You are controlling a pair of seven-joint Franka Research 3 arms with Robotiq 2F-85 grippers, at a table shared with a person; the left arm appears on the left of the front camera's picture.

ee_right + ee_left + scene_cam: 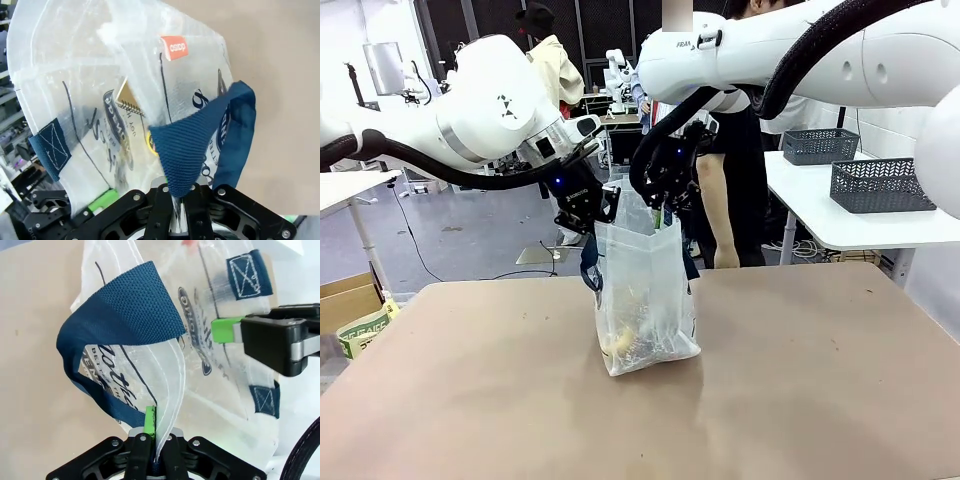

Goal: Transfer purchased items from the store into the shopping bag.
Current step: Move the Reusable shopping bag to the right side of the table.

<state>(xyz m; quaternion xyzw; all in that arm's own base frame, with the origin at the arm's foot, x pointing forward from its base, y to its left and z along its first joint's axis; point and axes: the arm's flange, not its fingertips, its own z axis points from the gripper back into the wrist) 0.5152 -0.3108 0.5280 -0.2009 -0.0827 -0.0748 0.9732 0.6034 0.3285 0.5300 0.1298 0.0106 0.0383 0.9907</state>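
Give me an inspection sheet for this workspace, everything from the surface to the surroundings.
Surface: brown tabletop, the bag standing at its middle.
Job's things: translucent whitish plastic tote bag with navy straps, upright; yellowish goods at its bottom; brown spiral-bound pad inside.
Clutter: nothing seen.
Grippers: left gripper and right gripper both shut on the bag's top edge, opposite sides.
Cables: black hose along the right arm; black cable under the left arm.
Surroundings: person behind the table; dark grey lattice baskets on a white side table.

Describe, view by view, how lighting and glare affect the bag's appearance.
Front view: even light, faint shadow by the bag. Left wrist view: strap sharp, plastic washed pale. Right wrist view: glare whitens the plastic; notebook hazy inside.
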